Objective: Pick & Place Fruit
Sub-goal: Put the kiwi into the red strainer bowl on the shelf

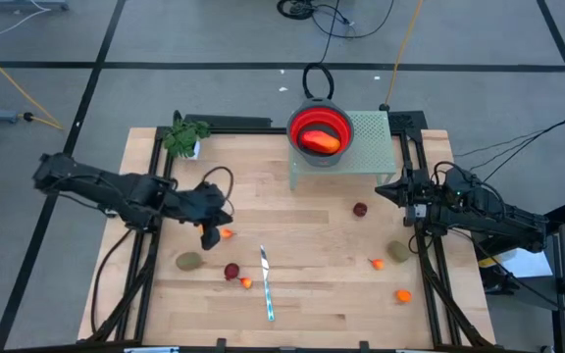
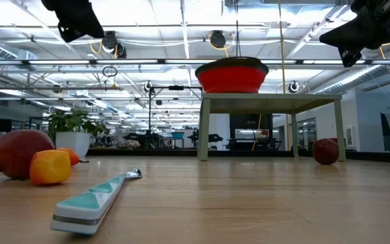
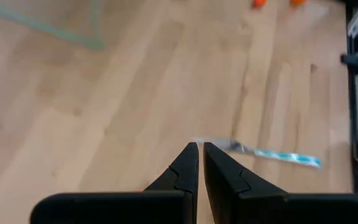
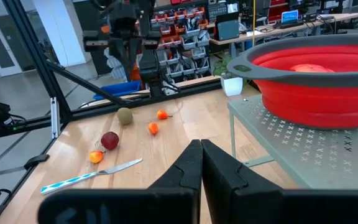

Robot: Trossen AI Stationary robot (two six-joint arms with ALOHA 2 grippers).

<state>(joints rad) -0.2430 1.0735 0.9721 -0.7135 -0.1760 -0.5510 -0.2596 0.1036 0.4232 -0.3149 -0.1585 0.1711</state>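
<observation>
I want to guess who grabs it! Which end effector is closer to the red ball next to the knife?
Left. The left end effector hangs just up-left of the red ball; the right end effector waits far across the table, beside the bowl's stand.

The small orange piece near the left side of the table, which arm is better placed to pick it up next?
Probably the left. The left gripper, shut and empty, hangs right beside the small orange piece. The right gripper, also shut, sits at the far right edge near the green stand.

fruit scattered loose on desk: tiny orange bit [image 1: 227, 234] right beside left tool [image 1: 210, 233], dark red ball [image 1: 231, 271] and olive oval [image 1: 189, 261] near it, long orange-red piece [image 1: 319, 141] in bowl, well away.
</observation>
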